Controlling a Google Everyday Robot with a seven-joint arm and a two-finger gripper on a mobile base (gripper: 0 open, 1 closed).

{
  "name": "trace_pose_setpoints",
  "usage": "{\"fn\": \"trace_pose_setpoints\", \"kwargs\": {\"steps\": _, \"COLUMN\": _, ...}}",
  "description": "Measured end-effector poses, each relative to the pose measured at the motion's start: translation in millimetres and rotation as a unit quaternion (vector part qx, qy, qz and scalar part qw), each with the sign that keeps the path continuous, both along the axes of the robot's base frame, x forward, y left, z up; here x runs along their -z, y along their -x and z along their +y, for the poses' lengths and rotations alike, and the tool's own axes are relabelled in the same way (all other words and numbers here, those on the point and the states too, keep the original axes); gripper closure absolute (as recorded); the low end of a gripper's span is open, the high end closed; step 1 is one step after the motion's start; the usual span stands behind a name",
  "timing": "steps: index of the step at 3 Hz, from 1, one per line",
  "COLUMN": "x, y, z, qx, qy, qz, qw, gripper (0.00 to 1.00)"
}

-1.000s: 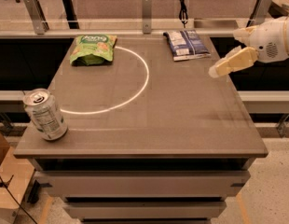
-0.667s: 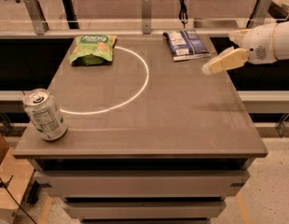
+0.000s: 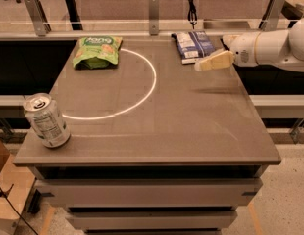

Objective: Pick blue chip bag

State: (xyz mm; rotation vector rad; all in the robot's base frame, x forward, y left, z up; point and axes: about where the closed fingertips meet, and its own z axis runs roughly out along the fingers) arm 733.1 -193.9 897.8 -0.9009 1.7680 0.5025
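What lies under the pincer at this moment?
The pincer hangs over the table's far right part, beside the blue chip bag. Under it shows bare table top with its shadow. It hides the bag's near right corner, so any overlap there cannot be told.

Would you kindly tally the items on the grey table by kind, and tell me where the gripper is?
Chip bags: 2 (flat crinkly dark-blue chip bag; crinkly green chip bag)
Drink cans: 1 (silver-green metal drink can)
Total: 3
The cream gripper hovers above the grey table, beside the blue bag's near right corner.
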Motion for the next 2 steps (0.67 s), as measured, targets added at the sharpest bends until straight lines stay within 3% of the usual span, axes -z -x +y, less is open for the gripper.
{"fn": "trace_pose_setpoints", "kwargs": {"steps": 1, "x": 0, "y": 0, "z": 0, "qx": 0.0, "qy": 0.0, "qz": 0.0, "qw": 1.0, "gripper": 0.0}}
{"fn": "trace_pose_setpoints", "kwargs": {"steps": 2, "x": 2, "y": -16, "z": 6, "qx": 0.013, "qy": -0.006, "qz": -0.019, "qw": 0.9997, "gripper": 0.0}}
